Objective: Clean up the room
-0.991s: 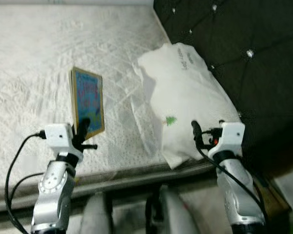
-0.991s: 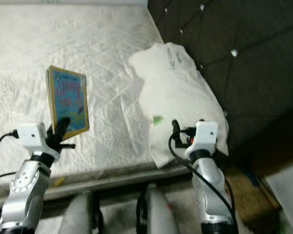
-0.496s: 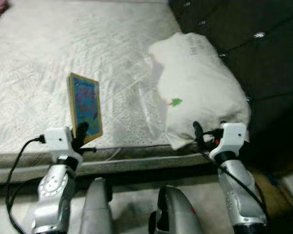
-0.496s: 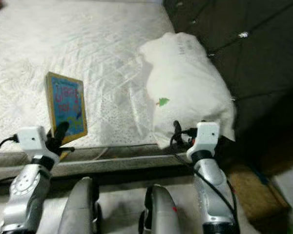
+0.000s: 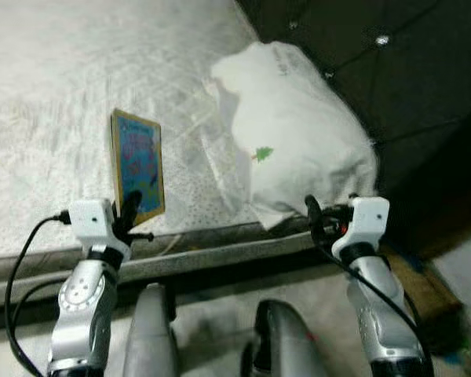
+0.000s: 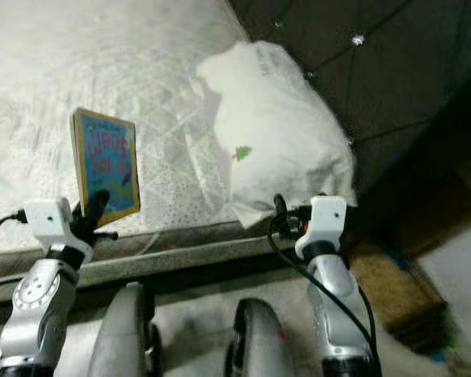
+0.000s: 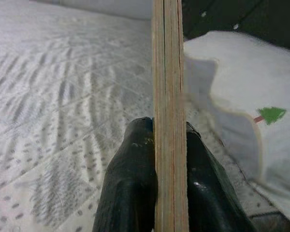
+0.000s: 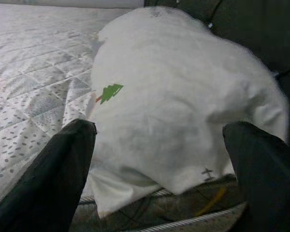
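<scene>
Standing upright on edge, book [image 5: 137, 167] is sitting clamped between left gripper [image 7: 157, 164] fingers [image 7: 130, 179], above near edge of bed [image 5: 55, 94]. Right gripper [image 8: 159, 159] is hovering just before white pillow [image 5: 294, 141], fingers [image 8: 63, 159] spread wide, gripping nothing. Pillow is resting against dark tufted headboard [image 5: 392, 71].

my head camera swings, bed edge [image 5: 220, 251] sits higher than a second ago, my left gripper [image 5: 129, 210] still pinches the book [image 5: 137, 165] upright
</scene>
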Controlling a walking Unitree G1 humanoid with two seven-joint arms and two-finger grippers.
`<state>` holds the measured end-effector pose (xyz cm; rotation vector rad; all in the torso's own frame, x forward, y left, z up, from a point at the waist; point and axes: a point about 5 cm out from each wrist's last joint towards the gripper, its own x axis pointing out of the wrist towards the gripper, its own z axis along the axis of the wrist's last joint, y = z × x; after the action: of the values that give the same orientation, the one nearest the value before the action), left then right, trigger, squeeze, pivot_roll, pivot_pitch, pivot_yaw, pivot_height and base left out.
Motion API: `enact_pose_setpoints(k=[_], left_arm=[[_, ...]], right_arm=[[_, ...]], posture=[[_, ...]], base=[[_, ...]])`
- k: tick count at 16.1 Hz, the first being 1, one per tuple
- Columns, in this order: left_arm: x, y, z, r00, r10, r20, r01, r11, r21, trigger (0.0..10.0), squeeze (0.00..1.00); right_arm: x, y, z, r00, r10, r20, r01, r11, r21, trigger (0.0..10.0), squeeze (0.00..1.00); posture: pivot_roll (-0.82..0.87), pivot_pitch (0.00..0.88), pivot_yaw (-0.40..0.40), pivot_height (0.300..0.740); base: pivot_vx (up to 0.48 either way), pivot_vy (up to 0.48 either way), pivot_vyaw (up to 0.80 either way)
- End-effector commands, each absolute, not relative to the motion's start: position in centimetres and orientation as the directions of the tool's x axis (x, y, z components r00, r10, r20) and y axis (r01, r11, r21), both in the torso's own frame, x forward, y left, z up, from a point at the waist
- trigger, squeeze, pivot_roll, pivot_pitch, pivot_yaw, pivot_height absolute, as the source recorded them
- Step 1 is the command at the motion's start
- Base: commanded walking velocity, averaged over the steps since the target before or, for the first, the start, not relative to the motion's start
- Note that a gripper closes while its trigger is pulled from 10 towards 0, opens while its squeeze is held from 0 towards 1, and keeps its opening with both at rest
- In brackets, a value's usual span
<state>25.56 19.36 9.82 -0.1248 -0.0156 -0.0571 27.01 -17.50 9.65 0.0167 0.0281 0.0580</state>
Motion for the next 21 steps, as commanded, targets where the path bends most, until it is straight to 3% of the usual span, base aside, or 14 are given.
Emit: enact_pose_setpoints(k=[1,8,13,17,21], left_arm=[[25.6,19.2,10.6,0.996,-0.064,0.059,0.071,0.990,-0.124,10.0,0.00],[25.8,19.2,10.5,0.996,-0.070,0.055,0.076,0.989,-0.123,10.0,0.00],[26.0,18.7,9.3,0.996,-0.080,-0.028,0.075,0.985,-0.155,10.0,0.00],[26.7,16.9,7.2,0.971,-0.150,-0.186,0.085,0.945,-0.315,10.0,0.00],[29.1,16.1,5.5,0.946,-0.136,-0.294,-0.013,0.891,-0.454,10.0,0.00]], right_arm=[[26.9,-18.0,9.6,0.998,0.044,-0.033,-0.044,0.999,0.011,10.0,0.00],[26.9,-18.1,9.7,0.999,0.041,-0.031,-0.041,0.999,0.003,10.0,0.00],[26.9,-18.2,9.8,0.999,0.046,-0.026,-0.046,0.999,-0.014,10.0,0.00],[26.8,-18.2,9.8,0.999,0.043,-0.024,-0.043,0.999,-0.021,10.0,0.00],[26.5,-18.7,10.2,0.999,0.035,-0.020,-0.036,0.999,-0.037,10.0,0.00]], posture=[[0.01,0.167,-0.090,0.631],[0.01,0.168,-0.090,0.631],[0.00,0.171,-0.093,0.631],[0.00,0.171,-0.093,0.631],[-0.04,0.188,-0.107,0.631]], base=[[0.345,0.000,0.00],[0.340,0.000,0.00],[0.000,0.000,0.00],[0.000,0.000,0.00],[0.000,0.000,0.00]])
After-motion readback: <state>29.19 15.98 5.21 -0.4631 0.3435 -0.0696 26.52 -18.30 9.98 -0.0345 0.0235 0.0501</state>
